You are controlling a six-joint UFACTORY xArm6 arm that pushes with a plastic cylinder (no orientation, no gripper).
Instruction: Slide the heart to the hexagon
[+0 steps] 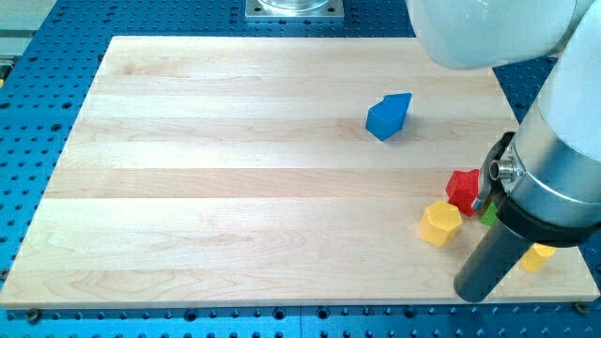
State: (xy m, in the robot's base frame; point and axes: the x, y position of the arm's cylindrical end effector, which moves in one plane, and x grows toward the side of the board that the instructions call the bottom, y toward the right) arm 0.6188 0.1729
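Observation:
A yellow hexagon (pixel 439 223) lies on the wooden board (pixel 235 188) at the lower right. A red block (pixel 462 189) sits just above and right of it; I cannot make out its shape. A blue block (pixel 389 115), angular with a pointed end, lies alone towards the upper right; I cannot tell whether it is the heart. A green block (pixel 488 214) and a second yellow block (pixel 538 258) are mostly hidden behind my arm. My tip (pixel 475 293) stands at the board's bottom edge, below and right of the yellow hexagon and apart from it.
The arm's white and grey body (pixel 563 141) covers the view's right side and hides part of the board there. A blue perforated table (pixel 38 113) surrounds the board. A metal mounting plate (pixel 295 9) sits at the view's top.

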